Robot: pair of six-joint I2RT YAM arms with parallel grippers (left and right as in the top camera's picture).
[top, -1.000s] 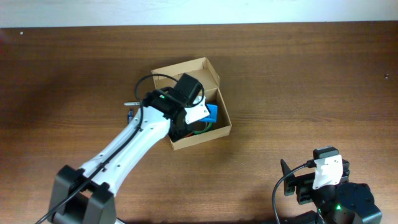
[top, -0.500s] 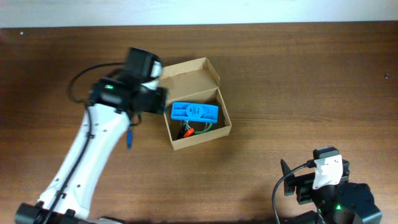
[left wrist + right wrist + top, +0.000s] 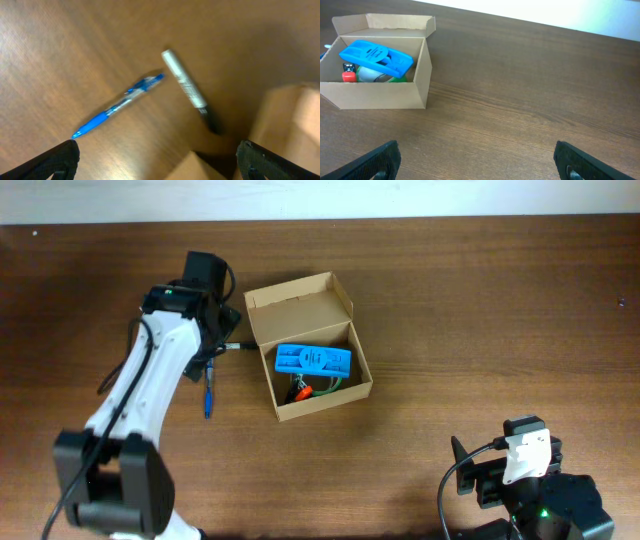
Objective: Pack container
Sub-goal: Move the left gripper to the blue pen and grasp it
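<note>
- container (image 3: 300,298): tan cardboard box, mid-table, sits skewed, lid flap open on the far side.
- inside: flat blue case (image 3: 313,359) lies on top, across the box. Under it an orange-red item (image 3: 298,388) and a green item (image 3: 330,387); can't ID either.
- L gripper (image 3: 157,161): fingers spread wide, nothing btw them, no grip on anything. Hangs over the table (image 3: 480,300) just left of the container; box corner shows blurry at the right edge of the wrist view.
- R gripper (image 3: 477,162): also spread wide, empty, at the near-right of the table, well apart from the container. Box sits far left in its wrist view.
- loose on the table under the L gripper: silver/black marker (image 3: 189,89), dark end toward the box's left wall. Touching or not, can't tell.
- blue pen (image 3: 117,105) near the marker, farther from the box, not touching it.
- overhead: L arm covers part of the pen/marker area.
</note>
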